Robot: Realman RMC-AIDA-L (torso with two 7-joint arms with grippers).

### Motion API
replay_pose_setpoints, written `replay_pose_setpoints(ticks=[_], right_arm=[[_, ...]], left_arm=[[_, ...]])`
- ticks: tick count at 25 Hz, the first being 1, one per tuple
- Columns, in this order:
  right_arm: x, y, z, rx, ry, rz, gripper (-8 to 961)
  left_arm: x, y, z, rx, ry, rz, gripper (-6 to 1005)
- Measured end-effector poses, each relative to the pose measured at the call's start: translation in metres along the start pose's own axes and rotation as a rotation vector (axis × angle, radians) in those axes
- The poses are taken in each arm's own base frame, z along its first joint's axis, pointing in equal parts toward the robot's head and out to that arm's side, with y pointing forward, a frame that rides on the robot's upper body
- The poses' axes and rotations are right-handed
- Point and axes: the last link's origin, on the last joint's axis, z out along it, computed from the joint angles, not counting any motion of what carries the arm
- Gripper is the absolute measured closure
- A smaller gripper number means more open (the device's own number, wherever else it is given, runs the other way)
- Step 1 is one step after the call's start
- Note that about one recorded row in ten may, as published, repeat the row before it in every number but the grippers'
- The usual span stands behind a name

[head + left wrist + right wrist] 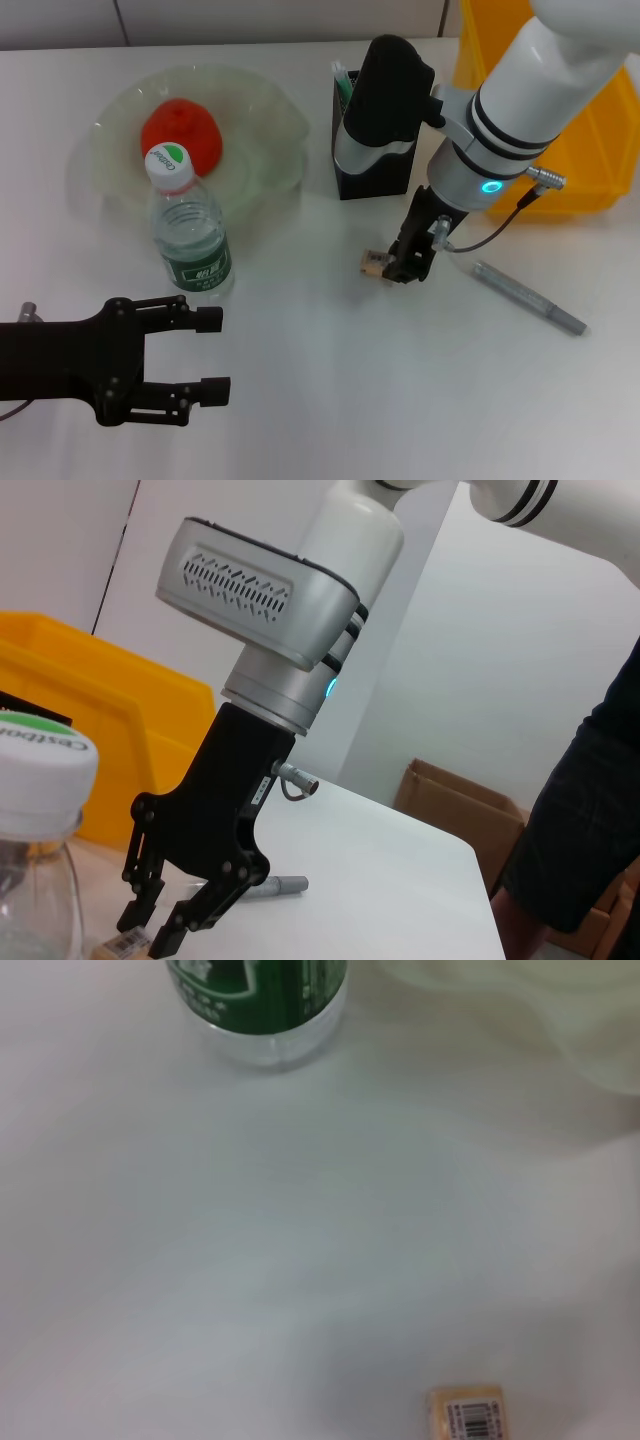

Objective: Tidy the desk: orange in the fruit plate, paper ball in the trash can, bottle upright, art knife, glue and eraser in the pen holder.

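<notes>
The orange [180,132] lies in the pale green fruit plate [262,105]. The bottle [192,240] stands upright in front of the plate and also shows in the left wrist view [40,780] and the right wrist view [262,1000]. The tan eraser [373,263] lies on the desk, seen too in the right wrist view [466,1412]. My right gripper [405,268] is closed on the eraser; the left wrist view shows it too [155,925]. The grey art knife [530,298] lies to the right. The pen holder [372,170] stands behind. My left gripper [212,355] is open and empty at the front left. The paper ball is out of view.
The yellow trash can [600,130] stands at the back right, behind my right arm. A green-capped stick [342,78] stands in the pen holder. Bare desk lies between the bottle and the eraser. In the left wrist view, a cardboard box [460,800] stands beyond the desk.
</notes>
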Motion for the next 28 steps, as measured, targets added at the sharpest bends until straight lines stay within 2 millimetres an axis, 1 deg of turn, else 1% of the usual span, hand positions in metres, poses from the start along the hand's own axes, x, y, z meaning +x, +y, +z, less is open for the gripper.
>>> replay_pose_setpoints(ticks=[3,5,6,8,11,13,14,15,17,20,22,24,28], right_arm=[[-0.002,0.003,-0.011,-0.003,-0.034,-0.009,725],[-0.004,0.005,-0.033,-0.002,-0.105,-0.009,724],[-0.004,0.005,-0.033,-0.002,-0.105,-0.009,724],[-0.005,0.004,-0.060,0.020,-0.185,0.001,723],[-0.003,-0.008,-0.102,0.098,-0.319,0.048,708],[-0.001,-0.016,-0.122,0.151,-0.386,0.090,692],[0.000,-0.020,-0.129,0.173,-0.408,0.115,684],[0.001,-0.025,-0.132,0.194,-0.425,0.139,676],[0.001,-0.034,-0.132,0.225,-0.440,0.179,661],[-0.002,-0.047,-0.121,0.248,-0.428,0.210,638],[-0.005,-0.049,-0.111,0.229,-0.405,0.215,622],[-0.006,-0.050,-0.105,0.214,-0.390,0.214,607],[-0.008,-0.050,-0.104,0.215,-0.389,0.209,576]], left_arm=[[0.000,0.000,-0.001,0.001,0.000,-0.001,162],[0.000,0.000,-0.001,0.002,-0.001,-0.001,162],[0.000,0.000,-0.001,0.002,-0.001,-0.001,162],[0.000,0.000,-0.002,0.003,-0.002,0.000,162],[0.000,0.000,-0.002,0.003,-0.003,0.001,162],[0.000,-0.001,-0.002,0.003,-0.004,0.003,162],[0.001,-0.001,-0.002,0.003,-0.004,0.004,162],[0.001,-0.001,-0.002,0.003,-0.004,0.006,162],[0.002,-0.001,-0.001,0.001,-0.004,0.008,162],[0.003,-0.002,-0.001,-0.001,-0.004,0.011,162],[0.003,-0.002,0.000,-0.002,-0.005,0.012,162],[0.004,-0.002,0.000,-0.002,-0.004,0.012,162],[0.004,-0.002,0.000,-0.003,-0.004,0.012,162]])
